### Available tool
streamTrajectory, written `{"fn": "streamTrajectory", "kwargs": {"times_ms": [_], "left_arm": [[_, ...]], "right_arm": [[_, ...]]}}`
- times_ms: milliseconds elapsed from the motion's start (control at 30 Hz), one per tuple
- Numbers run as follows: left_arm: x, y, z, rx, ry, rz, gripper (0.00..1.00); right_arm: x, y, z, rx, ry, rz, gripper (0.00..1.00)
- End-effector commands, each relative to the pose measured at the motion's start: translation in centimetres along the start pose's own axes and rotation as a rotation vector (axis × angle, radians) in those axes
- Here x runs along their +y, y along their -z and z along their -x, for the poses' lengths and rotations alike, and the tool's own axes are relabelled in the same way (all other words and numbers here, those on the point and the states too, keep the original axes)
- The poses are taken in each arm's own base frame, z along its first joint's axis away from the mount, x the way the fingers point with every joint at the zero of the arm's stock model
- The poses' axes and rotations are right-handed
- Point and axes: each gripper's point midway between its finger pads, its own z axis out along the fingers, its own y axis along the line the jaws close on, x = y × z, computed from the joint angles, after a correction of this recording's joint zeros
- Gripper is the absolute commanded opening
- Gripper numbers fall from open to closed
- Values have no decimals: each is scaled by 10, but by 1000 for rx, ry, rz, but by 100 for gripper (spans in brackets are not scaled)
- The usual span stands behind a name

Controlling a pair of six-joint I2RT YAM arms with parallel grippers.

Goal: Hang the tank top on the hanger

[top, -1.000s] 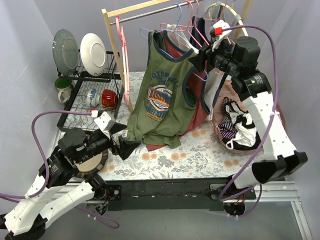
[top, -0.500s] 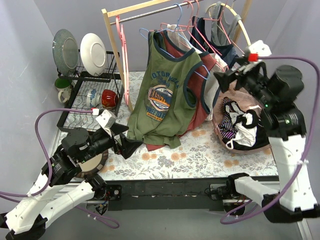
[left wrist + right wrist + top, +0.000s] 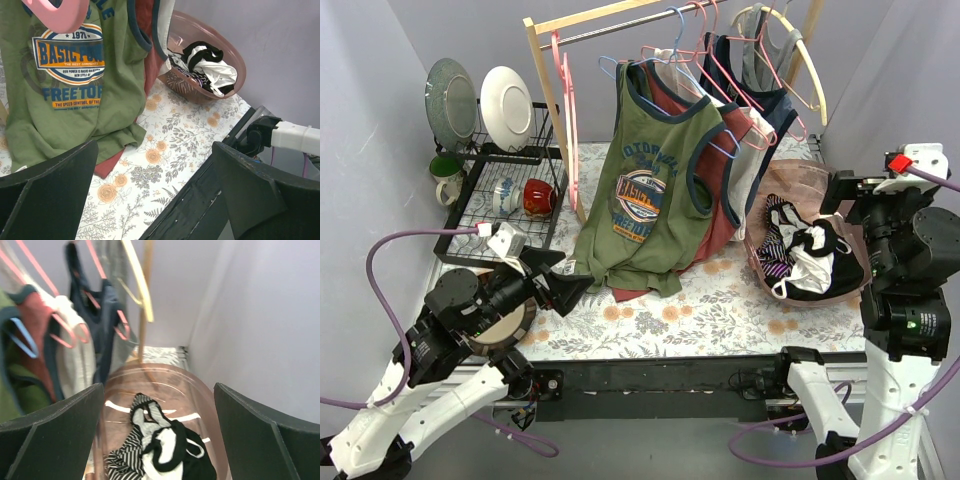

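The olive-green tank top (image 3: 648,185) hangs from the light-blue wire hanger (image 3: 725,146) on the rail, its hem bunched on the floral tablecloth. In the left wrist view the tank top (image 3: 65,85) shows its orange, white and blue print. My left gripper (image 3: 570,285) is open just left of the hem, touching nothing; its wrist view shows my left gripper (image 3: 155,195) with only tablecloth between the fingers. My right gripper (image 3: 845,190) is open, well clear of the hanger, above the right rim of the basket. The right wrist view shows my right gripper (image 3: 160,435) over the basket, empty.
A pink basket (image 3: 790,180) of dark and striped clothes sits at the right. A rust-red tank top (image 3: 720,215) hangs behind the green one, among pink hangers (image 3: 565,110) and a cream hanger (image 3: 800,45). A dish rack (image 3: 495,190) with plates and mugs stands at the left.
My right arm has pulled away from the hanger's end, swinging right and down over the basket, and its jaws have opened. My left gripper has drawn back slightly to the left.
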Motion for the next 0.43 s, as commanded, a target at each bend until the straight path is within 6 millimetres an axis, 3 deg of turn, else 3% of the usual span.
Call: {"fn": "streamTrajectory", "kwargs": {"times_ms": [0,167,400], "left_arm": [[3,3,4,-14,11,22,98],[0,8,11,-30,7,18,98],[1,16,26,-69,6,36,98]], "right_arm": [[-25,7,8,-24,-21,-132,98],[-37,16,25,-59,3,-179,98],[-42,22,25,-56,22,-201,99]]}}
